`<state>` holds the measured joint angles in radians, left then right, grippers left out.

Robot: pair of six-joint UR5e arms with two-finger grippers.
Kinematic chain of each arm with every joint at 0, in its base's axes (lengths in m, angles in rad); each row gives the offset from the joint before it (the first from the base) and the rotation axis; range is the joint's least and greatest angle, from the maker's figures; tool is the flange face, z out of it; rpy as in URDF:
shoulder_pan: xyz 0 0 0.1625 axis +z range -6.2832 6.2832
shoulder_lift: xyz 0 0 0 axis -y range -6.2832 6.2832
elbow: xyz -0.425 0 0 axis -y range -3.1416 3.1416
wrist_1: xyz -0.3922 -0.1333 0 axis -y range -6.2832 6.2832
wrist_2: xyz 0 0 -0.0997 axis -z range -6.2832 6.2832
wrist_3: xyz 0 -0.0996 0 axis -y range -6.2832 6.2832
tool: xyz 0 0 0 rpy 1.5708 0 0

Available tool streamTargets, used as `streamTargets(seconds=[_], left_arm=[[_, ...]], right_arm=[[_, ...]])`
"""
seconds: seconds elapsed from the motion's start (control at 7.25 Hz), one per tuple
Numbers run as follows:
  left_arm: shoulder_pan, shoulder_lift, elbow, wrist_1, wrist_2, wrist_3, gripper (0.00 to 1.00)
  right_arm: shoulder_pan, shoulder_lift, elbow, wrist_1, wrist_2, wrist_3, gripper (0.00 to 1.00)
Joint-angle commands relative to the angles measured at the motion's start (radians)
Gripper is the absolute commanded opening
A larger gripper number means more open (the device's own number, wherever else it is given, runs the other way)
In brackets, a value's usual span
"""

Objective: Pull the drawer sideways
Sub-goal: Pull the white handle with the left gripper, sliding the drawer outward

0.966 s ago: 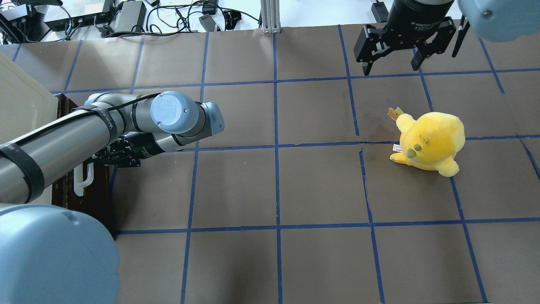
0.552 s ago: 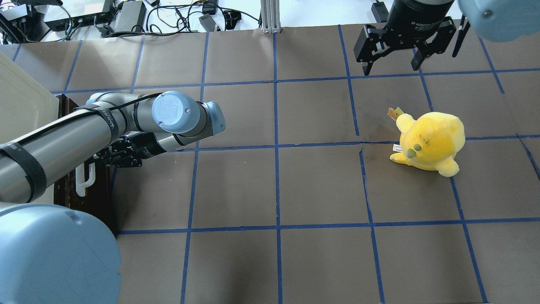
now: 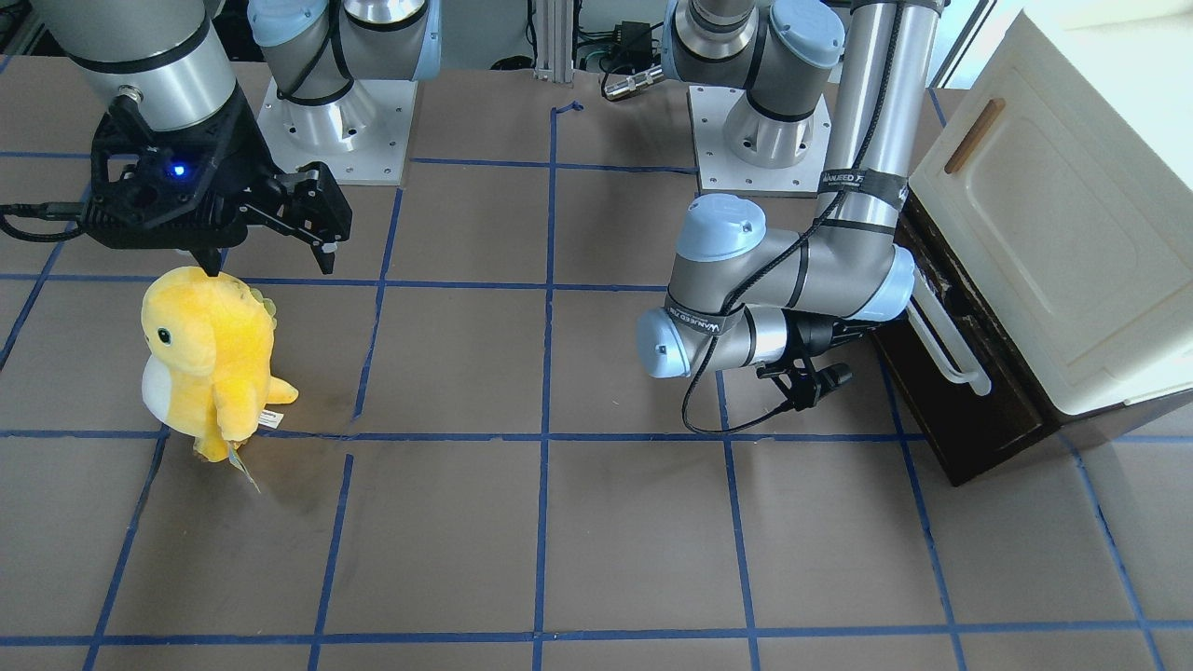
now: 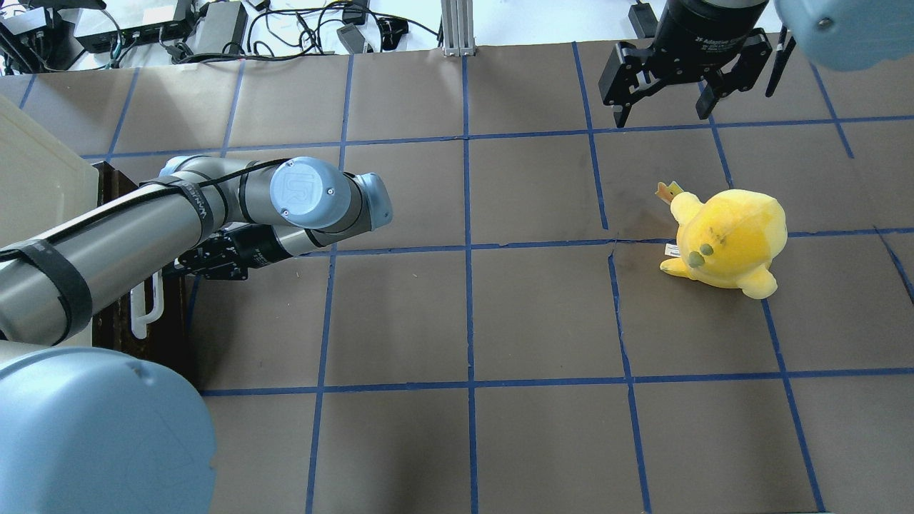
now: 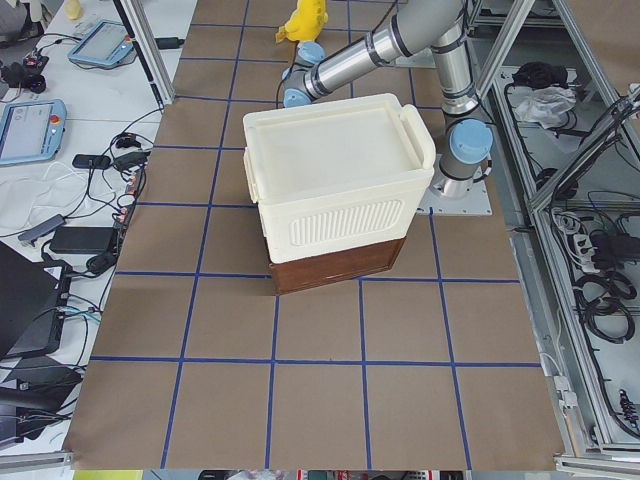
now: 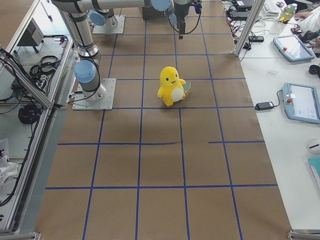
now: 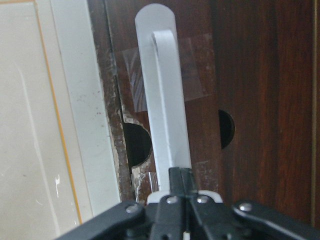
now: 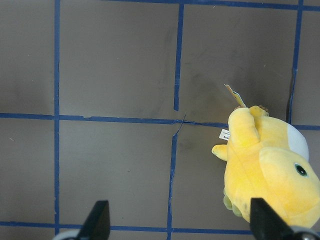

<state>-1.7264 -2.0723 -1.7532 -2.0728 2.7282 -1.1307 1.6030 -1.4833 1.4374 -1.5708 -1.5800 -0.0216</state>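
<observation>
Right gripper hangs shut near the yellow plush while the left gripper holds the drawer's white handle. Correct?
No: the right gripper is open, fingers wide apart in the right wrist-mounted view. The yellow plush is nearby, but the left gripper is shut and empty beside the white handle.

Yellow plush toy (image 4: 725, 239) on brown taped table (image 4: 543, 428)
Standing upright by a blue tape line, well apart from cream-white cabinet (image 3: 1053, 233)
</observation>
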Motion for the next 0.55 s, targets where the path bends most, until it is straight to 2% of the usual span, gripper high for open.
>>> streamTargets(seconds=[0.0, 0.14, 0.41], left_arm=[[-0.001, 0.000, -0.006, 0.000, -0.002, -0.003, 0.44], [0.001, 0.000, -0.011, 0.002, -0.001, -0.006, 0.52], [0.010, 0.003, -0.011, 0.002, 0.008, -0.004, 0.51]], right_arm=[[0.000, 0.000, 0.000, 0.000, 0.000, 0.000, 1.00], [0.000, 0.000, 0.000, 0.000, 0.000, 0.000, 1.00], [0.000, 0.000, 0.000, 0.000, 0.000, 0.000, 1.00]])
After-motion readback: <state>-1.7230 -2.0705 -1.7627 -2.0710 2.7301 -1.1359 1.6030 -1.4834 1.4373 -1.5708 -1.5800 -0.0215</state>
